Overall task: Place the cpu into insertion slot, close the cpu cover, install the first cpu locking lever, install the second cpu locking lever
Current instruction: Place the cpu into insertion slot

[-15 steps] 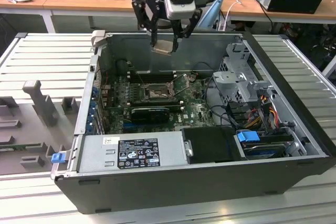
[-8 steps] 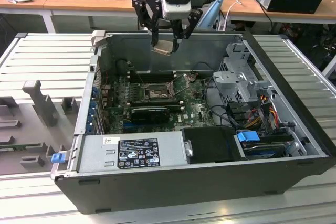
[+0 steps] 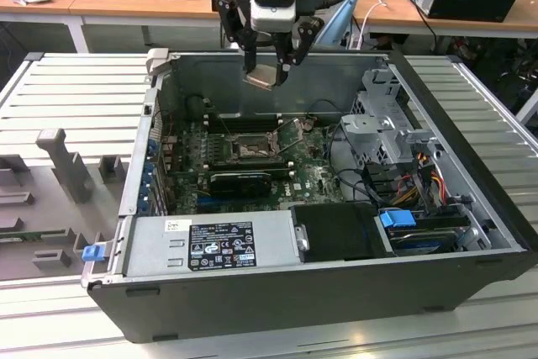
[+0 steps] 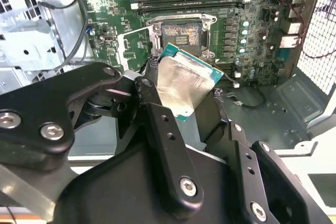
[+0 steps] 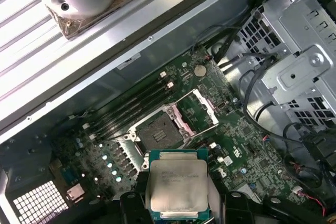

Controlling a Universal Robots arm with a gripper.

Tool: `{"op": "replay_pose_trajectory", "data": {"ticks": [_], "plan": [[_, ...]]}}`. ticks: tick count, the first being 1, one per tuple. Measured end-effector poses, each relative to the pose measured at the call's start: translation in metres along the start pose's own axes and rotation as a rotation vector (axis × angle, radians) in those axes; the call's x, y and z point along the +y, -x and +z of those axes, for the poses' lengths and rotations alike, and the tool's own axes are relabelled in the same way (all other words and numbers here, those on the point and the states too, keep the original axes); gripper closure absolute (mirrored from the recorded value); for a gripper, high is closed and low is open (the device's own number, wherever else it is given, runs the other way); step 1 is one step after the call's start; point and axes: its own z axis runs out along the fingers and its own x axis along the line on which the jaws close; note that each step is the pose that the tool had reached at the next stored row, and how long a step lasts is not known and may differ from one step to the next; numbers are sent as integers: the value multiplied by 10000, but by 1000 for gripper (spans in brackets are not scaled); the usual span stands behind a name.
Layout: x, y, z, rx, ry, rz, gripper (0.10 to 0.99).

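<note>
In pincer, cpu above insertion slot

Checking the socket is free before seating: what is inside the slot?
The slot holds only its bare pin field; the cover stands open beside it. In the second wrist view the held cpu hides one edge.

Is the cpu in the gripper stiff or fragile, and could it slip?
The cpu looks like a thin flat plate with a metal lid, so it is probably stiff and light. Its smooth, shiny top suggests it may slip, since the gripper seems to hold it by its edges only.
</note>
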Motion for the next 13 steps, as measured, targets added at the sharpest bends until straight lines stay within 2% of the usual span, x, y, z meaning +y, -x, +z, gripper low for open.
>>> {"op": "replay_pose_trajectory", "data": {"ticks": [13], "plan": [[-1, 0, 8, -120, 26, 1343, 561]]}}
